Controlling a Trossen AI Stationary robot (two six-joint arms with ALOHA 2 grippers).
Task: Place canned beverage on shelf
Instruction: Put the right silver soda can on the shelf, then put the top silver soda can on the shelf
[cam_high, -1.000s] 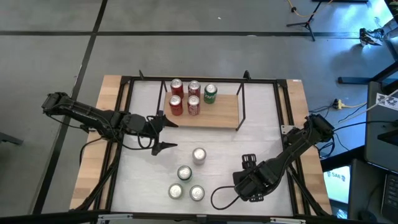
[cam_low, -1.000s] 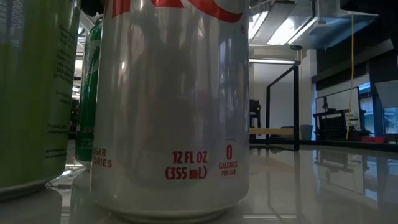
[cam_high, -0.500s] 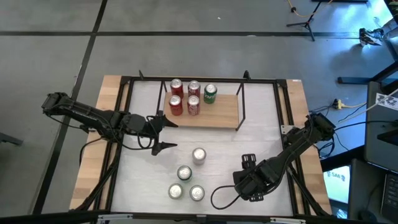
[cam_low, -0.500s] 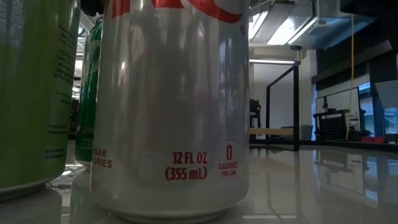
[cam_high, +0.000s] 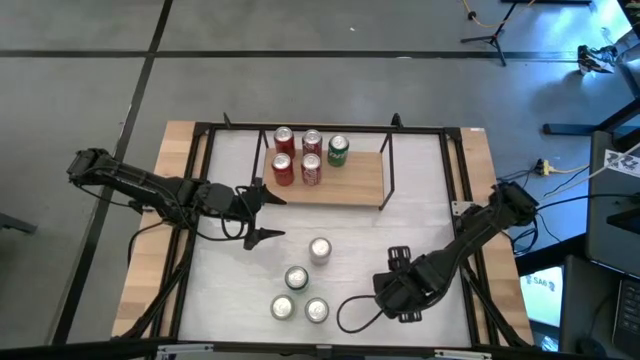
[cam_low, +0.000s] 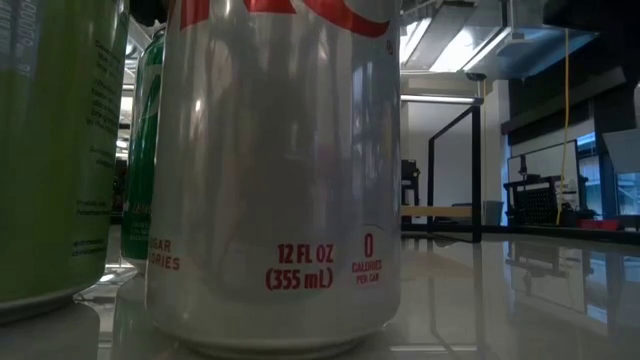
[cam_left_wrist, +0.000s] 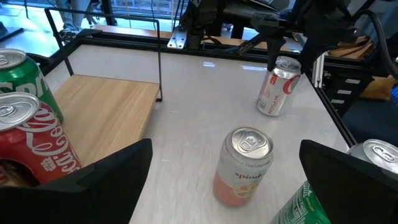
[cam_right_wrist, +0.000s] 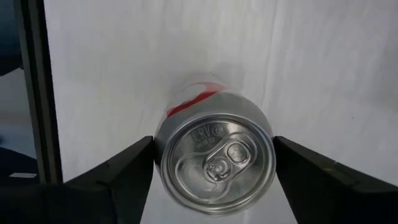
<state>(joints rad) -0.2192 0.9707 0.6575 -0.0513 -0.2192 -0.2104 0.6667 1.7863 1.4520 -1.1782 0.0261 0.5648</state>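
The shelf (cam_high: 352, 182), a light-wood board in a black wire frame, stands at the table's far middle and bears several red cans (cam_high: 283, 168) and a green can (cam_high: 338, 150). My right gripper (cam_right_wrist: 214, 149) points down at the near right (cam_high: 402, 275). Its open fingers stand on either side of the top of a silver-and-red can (cam_right_wrist: 214, 163), which stands upright on the table (cam_left_wrist: 278, 86). I cannot tell whether they touch it. My left gripper (cam_high: 264, 214) is open and empty, left of the shelf's near left corner. The shelf board (cam_left_wrist: 106, 118) lies before it.
Several loose cans stand at the near middle: a pink one (cam_high: 319, 249) (cam_left_wrist: 245, 165), a green one (cam_high: 296, 277), two more (cam_high: 282, 307) (cam_high: 316, 310). The low view is filled by a silver can (cam_low: 275, 170). Bare board lies on the shelf's right half (cam_high: 365, 175).
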